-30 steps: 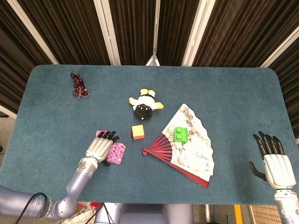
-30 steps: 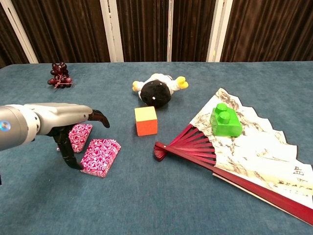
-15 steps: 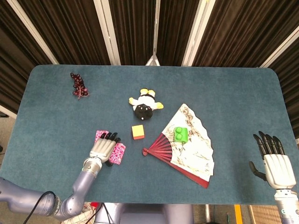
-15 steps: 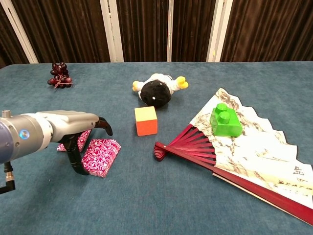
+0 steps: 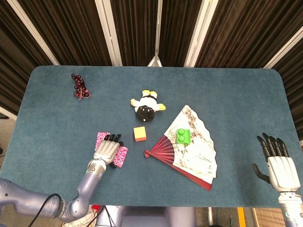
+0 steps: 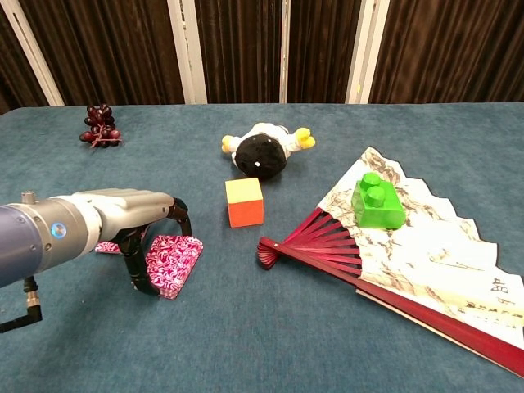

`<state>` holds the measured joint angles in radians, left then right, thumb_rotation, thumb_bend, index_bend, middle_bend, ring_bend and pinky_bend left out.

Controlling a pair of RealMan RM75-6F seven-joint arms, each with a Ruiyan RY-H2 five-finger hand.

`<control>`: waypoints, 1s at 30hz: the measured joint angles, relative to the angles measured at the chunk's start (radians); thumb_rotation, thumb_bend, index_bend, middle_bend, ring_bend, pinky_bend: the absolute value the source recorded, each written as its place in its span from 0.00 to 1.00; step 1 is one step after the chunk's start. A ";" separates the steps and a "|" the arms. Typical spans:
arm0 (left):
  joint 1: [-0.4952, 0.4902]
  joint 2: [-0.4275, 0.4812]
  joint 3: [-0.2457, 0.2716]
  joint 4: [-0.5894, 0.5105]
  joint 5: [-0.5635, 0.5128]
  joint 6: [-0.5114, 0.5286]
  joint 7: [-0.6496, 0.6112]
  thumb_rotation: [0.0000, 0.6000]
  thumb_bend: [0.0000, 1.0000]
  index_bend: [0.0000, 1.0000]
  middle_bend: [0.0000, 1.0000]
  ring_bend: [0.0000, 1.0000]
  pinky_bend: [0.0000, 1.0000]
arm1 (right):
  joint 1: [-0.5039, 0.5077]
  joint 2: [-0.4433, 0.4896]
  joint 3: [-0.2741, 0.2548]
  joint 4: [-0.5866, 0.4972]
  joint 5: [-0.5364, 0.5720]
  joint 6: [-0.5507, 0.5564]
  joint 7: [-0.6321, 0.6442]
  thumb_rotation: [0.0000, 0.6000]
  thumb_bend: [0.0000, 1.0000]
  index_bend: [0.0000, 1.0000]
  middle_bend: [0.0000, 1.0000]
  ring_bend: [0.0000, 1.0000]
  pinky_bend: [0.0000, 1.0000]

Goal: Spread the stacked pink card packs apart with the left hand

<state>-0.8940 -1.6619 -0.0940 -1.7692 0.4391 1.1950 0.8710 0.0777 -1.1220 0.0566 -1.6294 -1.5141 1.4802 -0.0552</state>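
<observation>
Two pink patterned card packs lie side by side on the blue table. The far pack point(image 5: 100, 138) point(image 6: 105, 246) peeks out at my left hand's far left. The near pack point(image 5: 122, 158) point(image 6: 173, 260) shows to the right of it. My left hand point(image 5: 107, 149) point(image 6: 123, 214) arches over the gap between them, its dark fingertips down on the near pack's left edge and holding nothing. My right hand point(image 5: 277, 163) hovers open at the table's front right corner, far from the packs, and shows only in the head view.
An orange and yellow cube point(image 5: 139, 134) point(image 6: 244, 201) sits just right of the packs. Beyond it lies an open paper fan point(image 5: 194, 151) point(image 6: 409, 246) with a green brick point(image 5: 183, 136) on it. A plush toy point(image 5: 147, 107) and grapes point(image 5: 80, 87) lie farther back.
My left hand has slid a little toward the front right over the packs. The near pack has shifted slightly right, and more of the far pack shows. The right hand has not moved.
</observation>
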 measured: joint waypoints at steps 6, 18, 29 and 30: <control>0.014 0.018 -0.004 -0.027 0.043 0.006 -0.037 1.00 0.37 0.52 0.00 0.00 0.01 | 0.000 0.000 0.000 0.000 0.000 0.000 0.001 1.00 0.37 0.00 0.00 0.00 0.05; 0.058 0.162 -0.010 -0.135 0.125 0.026 -0.105 1.00 0.37 0.53 0.00 0.00 0.01 | -0.001 0.000 -0.001 0.000 0.001 0.001 -0.001 1.00 0.37 0.00 0.00 0.00 0.05; 0.133 0.298 0.097 -0.155 0.186 0.008 -0.145 1.00 0.37 0.51 0.00 0.00 0.01 | 0.000 0.000 -0.001 -0.004 0.000 -0.001 -0.009 1.00 0.37 0.00 0.00 0.00 0.05; 0.142 0.300 0.113 -0.150 0.194 0.000 -0.150 1.00 0.37 0.51 0.00 0.00 0.01 | 0.000 0.000 0.000 -0.004 0.000 -0.001 -0.010 1.00 0.37 0.00 0.00 0.00 0.05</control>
<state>-0.7524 -1.3615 0.0187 -1.9190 0.6335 1.1954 0.7213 0.0778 -1.1225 0.0561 -1.6334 -1.5146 1.4795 -0.0653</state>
